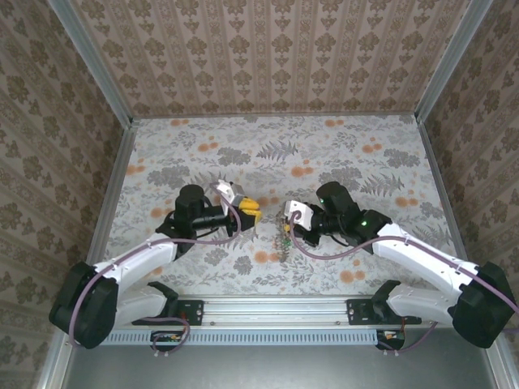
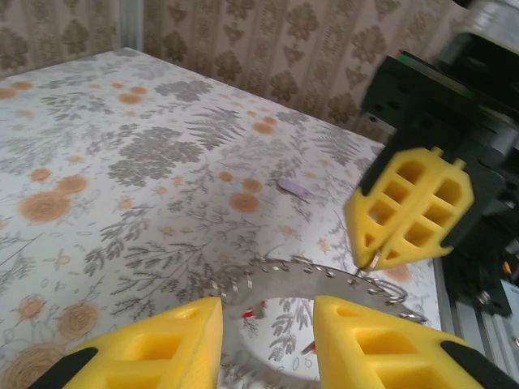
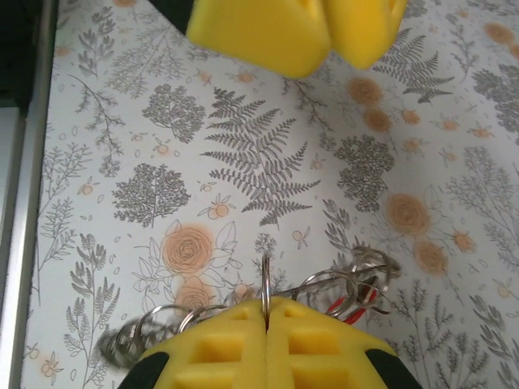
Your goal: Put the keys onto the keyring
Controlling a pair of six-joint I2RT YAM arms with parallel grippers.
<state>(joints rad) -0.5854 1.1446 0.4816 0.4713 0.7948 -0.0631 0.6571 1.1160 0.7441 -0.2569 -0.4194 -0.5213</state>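
Left wrist view is giving the best look at the keyring: flat band, toothed outer edge, wide hole with the floral table showing through. It is hanging from the right gripper, just ahead of the left gripper, whose yellow honeycomb foam fingers are standing apart with nothing seen clamped.

On the far side of the keyring, the right gripper is pressing its fingers together on a wire loop at the toothed edge.

Right wrist view is showing that grip up close: the right gripper is pinching the wire loop edge-on. More thin shiny split rings are trailing to both sides of it. The keys are sitting among them with a red head, metal parts too tangled to separate. The left gripper is hanging beyond the loops.

Red bits of the keys are also peeking through the keyring's hole.

Top view is showing both arms converging mid-table, left gripper facing right gripper, with a small dangling cluster of the keys just below the latter.

A small purple scrap is lying on the table beyond the keyring. Damask wallpaper walls are enclosing the table.
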